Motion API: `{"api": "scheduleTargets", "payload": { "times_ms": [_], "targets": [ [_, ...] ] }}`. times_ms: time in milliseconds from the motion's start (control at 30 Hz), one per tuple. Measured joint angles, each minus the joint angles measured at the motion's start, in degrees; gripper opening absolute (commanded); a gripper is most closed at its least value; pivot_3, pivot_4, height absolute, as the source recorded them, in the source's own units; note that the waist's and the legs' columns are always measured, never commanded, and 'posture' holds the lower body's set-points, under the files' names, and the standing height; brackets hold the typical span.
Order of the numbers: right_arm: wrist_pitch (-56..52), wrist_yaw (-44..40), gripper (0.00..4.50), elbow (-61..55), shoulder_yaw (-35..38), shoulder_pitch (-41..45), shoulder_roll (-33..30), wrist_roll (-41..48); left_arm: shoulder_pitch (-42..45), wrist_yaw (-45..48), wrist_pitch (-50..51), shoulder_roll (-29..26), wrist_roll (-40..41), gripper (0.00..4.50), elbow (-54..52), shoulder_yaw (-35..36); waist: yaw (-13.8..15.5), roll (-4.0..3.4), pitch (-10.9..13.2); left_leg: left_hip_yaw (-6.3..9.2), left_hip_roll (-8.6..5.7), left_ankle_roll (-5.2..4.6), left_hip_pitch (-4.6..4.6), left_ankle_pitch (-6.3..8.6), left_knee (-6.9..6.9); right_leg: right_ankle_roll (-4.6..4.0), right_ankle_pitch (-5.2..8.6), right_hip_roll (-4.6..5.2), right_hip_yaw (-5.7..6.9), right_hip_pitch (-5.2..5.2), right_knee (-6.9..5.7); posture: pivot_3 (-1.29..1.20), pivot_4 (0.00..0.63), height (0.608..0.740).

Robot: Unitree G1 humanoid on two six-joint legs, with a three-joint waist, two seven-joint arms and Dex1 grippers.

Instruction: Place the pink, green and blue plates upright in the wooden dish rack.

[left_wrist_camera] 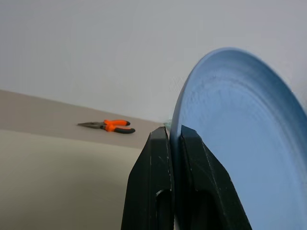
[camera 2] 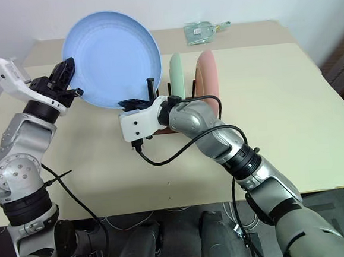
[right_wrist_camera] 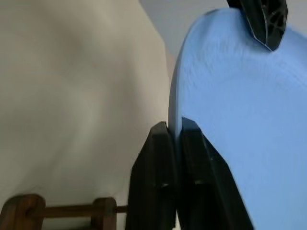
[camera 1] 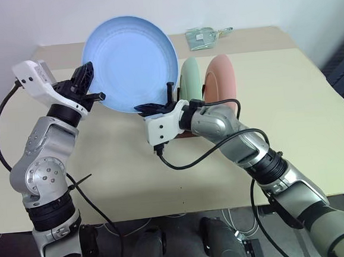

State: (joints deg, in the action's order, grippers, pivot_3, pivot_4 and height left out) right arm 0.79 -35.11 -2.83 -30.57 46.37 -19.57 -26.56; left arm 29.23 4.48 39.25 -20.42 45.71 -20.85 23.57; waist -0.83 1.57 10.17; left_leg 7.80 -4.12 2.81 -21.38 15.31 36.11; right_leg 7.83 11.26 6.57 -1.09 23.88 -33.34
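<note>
Blue plate (camera 1: 130, 63), pinched at its left rim by the left gripper (camera 1: 89, 87) and lower rim by the right gripper (camera 1: 158, 106), hangs face-on just left of the wooden dish rack (right_wrist_camera: 57, 211), beside the upright green plate (camera 1: 190, 79).

Your left arm rises along left edge of head view, elbow bent, wrist angled up toward centre. Your left gripper (camera 1: 91, 81) sits upper left, fingers (left_wrist_camera: 152, 184) pinched tight on blue plate (camera 1: 130, 61) rim. Your right arm crosses from lower right toward centre, forearm level. Your right gripper (camera 1: 153, 106) clamps plate's lower edge, fingers (right_wrist_camera: 154, 177) closed on rim.
</note>
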Motion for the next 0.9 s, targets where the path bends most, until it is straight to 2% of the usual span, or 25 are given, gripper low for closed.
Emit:
{"api": "scheduleTargets", "payload": {
  "times_ms": [67,167,267,433,567,667,767,900],
  "targets": [
    [0.6,0.0,0.02,0.3,0.1,0.8,0.3,-0.2,0.3,-0.3,-0.6,0.4,0.7,0.00,0.0,0.6,0.0,0.00,0.0,0.00,0.00,0.00,0.00,0.00,0.00,0.00,0.00,0.00,0.00,0.00,0.00,0.00,0.150,0.740],
    [1.6,0.2,0.00,0.3,1.4,1.4,1.1,0.3,1.6,-1.6,-3.0,2.1,3.3,1.02,0.2,2.8,0.0,0.01,0.0,0.01,0.01,0.03,0.00,-0.02,0.01,0.00,0.00,0.00,0.00,0.00,0.00,0.00,0.150,0.740],
    [2.5,0.3,0.00,0.3,2.9,1.4,2.5,2.5,6.8,-5.9,-8.3,3.6,6.8,2.48,2.8,9.5,0.0,0.03,0.0,0.03,0.02,0.05,0.01,-0.03,-0.01,-0.03,-0.03,-0.02,0.01,0.00,0.01,0.00,0.150,0.740],
    [3.0,0.3,0.00,0.2,6.9,0.9,4.3,8.2,7.2,-7.2,-15.6,-1.4,4.3,2.48,6.5,15.1,-0.1,0.03,0.0,0.02,0.01,0.16,0.02,-0.09,-0.05,-0.04,-0.03,-0.04,-0.01,0.00,0.00,0.00,0.150,0.740],
    [-2.5,0.4,0.00,-3.0,15.2,1.0,8.9,20.3,-3.3,-2.2,-20.0,-6.5,-6.1,2.48,10.5,11.7,-0.2,-0.03,0.0,0.01,0.02,0.06,0.06,-0.04,-0.11,-0.06,-0.04,-0.06,-0.05,0.02,-0.04,0.00,0.150,0.740],
    [-17.1,2.1,0.00,-9.4,24.4,2.4,14.3,37.5,-13.3,3.0,-21.7,-6.0,-13.1,2.48,12.0,4.3,0.4,-0.04,0.0,0.12,0.02,-0.04,-0.02,0.01,-0.06,-0.11,-0.06,-0.06,-0.01,0.00,-0.02,0.00,0.150,0.740],
    [-34.6,9.5,0.00,-17.6,33.0,3.4,20.2,59.8,-19.8,8.3,-23.4,-3.3,-17.4,2.48,11.9,-4.5,0.3,-0.04,0.0,0.21,0.05,-0.04,-0.04,0.02,-0.10,-0.17,-0.07,-0.07,0.00,0.08,-0.03,0.00,0.150,0.740],
    [-47.3,23.2,0.00,-21.2,38.5,0.6,25.5,76.4,-24.4,15.4,-27.6,-5.0,-23.8,2.48,11.6,-12.7,-0.2,-0.17,-0.1,0.14,0.09,-0.03,0.02,0.02,-0.26,-0.50,0.00,-0.12,-0.05,0.27,-0.14,0.00,0.150,0.740]
  ]
}}
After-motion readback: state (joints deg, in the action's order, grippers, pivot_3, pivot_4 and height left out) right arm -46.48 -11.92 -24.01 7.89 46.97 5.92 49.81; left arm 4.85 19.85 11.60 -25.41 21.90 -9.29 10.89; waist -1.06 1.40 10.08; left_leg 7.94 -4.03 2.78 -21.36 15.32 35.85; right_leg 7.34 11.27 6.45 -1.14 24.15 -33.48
